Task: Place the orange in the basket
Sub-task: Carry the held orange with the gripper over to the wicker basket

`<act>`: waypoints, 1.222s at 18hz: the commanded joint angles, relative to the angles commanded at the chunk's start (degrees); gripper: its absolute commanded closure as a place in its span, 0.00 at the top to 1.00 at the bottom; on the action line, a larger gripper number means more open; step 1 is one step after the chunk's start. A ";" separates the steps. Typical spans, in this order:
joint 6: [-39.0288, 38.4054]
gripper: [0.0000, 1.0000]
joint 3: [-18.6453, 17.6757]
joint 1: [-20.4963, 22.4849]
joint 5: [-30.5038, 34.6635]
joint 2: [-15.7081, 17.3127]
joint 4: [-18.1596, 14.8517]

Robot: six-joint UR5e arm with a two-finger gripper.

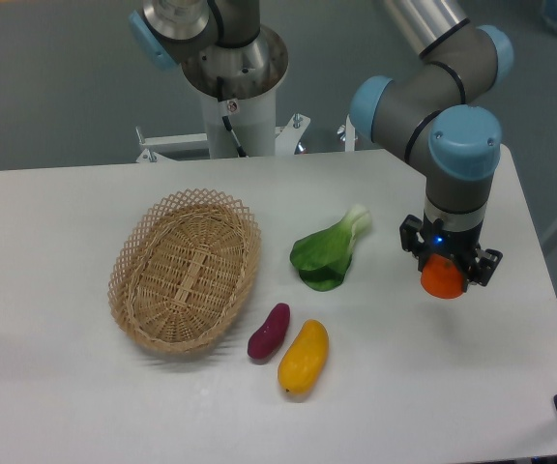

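Observation:
The orange (pixel 442 277) is a small bright-orange ball at the right side of the table, directly under the wrist. My gripper (pixel 449 267) stands over it with its black fingers on either side of the fruit, shut on it. The orange hangs well above the table. The basket (pixel 184 270), an oval tan wicker one with a lattice rim, lies on the left half of the table, well apart from the gripper, and holds nothing.
A green leafy vegetable (pixel 329 248) lies between basket and gripper. A purple sweet potato (pixel 269 332) and a yellow-orange mango (pixel 304 357) lie in front of it. The robot base (pixel 230 87) stands behind the table. The table's right edge is near the gripper.

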 joint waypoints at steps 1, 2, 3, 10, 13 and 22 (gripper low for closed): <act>0.00 0.72 0.00 0.00 0.00 0.00 0.00; 0.09 0.72 0.00 0.00 0.00 0.00 -0.09; 0.09 0.72 0.09 0.00 0.00 0.00 -0.09; 0.18 0.72 1.32 -0.87 1.67 -0.53 -3.16; -0.61 0.72 0.88 -1.58 1.50 -0.35 -2.99; -5.45 0.72 -3.60 -7.20 1.32 1.93 -2.29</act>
